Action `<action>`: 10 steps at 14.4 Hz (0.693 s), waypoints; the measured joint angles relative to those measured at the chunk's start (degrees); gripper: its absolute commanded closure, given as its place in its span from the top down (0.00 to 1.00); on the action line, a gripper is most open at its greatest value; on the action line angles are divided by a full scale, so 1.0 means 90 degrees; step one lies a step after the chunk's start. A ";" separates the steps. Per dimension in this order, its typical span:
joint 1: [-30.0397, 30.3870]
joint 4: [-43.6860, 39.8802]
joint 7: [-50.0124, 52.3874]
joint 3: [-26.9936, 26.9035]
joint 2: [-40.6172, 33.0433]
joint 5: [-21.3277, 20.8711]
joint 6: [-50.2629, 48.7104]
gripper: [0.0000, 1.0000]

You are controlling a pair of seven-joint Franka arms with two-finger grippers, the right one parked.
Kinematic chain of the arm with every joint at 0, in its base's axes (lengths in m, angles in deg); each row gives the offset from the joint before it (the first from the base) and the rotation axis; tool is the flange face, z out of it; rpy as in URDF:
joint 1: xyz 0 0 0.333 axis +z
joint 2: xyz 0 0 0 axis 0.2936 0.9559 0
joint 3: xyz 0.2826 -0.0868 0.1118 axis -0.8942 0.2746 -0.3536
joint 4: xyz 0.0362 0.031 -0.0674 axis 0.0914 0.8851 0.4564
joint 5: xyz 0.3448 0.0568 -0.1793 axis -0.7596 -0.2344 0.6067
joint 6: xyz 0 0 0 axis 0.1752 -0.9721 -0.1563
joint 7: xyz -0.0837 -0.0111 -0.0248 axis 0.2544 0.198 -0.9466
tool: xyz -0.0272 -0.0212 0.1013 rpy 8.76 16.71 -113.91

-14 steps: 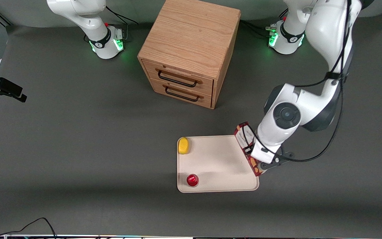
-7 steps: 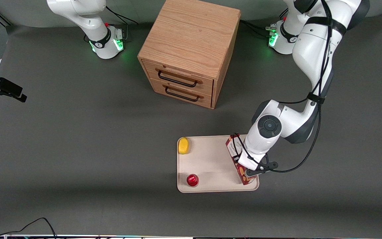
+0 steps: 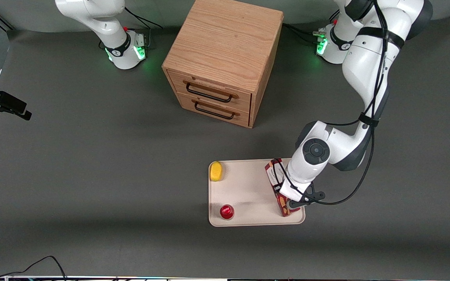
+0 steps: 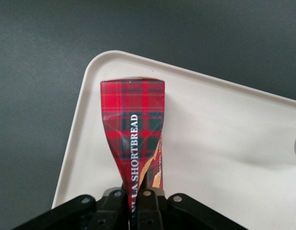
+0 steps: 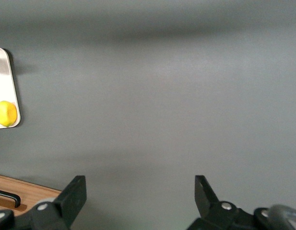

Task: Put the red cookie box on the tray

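Note:
The red cookie box (image 3: 276,183), a long dark-red tartan carton with a white label, lies over the tray (image 3: 248,195) at its end toward the working arm. My gripper (image 3: 287,191) is shut on the box's middle, the carton pinched flat between the fingers (image 4: 148,201). In the wrist view the red cookie box (image 4: 133,129) reads "SHORTBREAD" and stretches away from the jaws above a rounded corner of the cream tray (image 4: 195,143). Whether the box rests on the tray or hangs just above it, I cannot tell.
A yellow lemon-like item (image 3: 216,171) and a small round red-capped item (image 3: 227,212) sit on the tray's end toward the parked arm. A wooden two-drawer cabinet (image 3: 223,58) stands farther from the front camera, drawers shut. Dark grey table all around.
The gripper has carried the box from the tray's edge inward over the tray, toward the parked arm's end, and much lower; the last half second shows only a slight shift.

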State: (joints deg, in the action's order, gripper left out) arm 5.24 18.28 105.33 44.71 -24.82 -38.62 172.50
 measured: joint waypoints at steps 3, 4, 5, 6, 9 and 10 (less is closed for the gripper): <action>0.0012 -0.0002 0.0026 -0.0005 0.0064 0.0007 -0.0019 1.00; 0.0021 -0.0031 0.0032 -0.0003 0.0060 0.0010 -0.0159 1.00; 0.0024 -0.0151 0.0036 0.0004 0.0054 0.0023 -0.0514 1.00; 0.0026 -0.0382 0.0043 0.0031 0.0035 0.0098 -0.1090 1.00; 0.0028 -0.1483 0.0044 0.0201 -0.0185 0.0603 -0.3314 1.00; 0.0028 -0.1855 0.0025 0.0259 -0.0286 0.0662 -0.4021 1.00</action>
State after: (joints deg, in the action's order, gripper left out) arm 5.49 1.59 105.56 47.04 -27.39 -32.67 136.30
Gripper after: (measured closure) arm 0.000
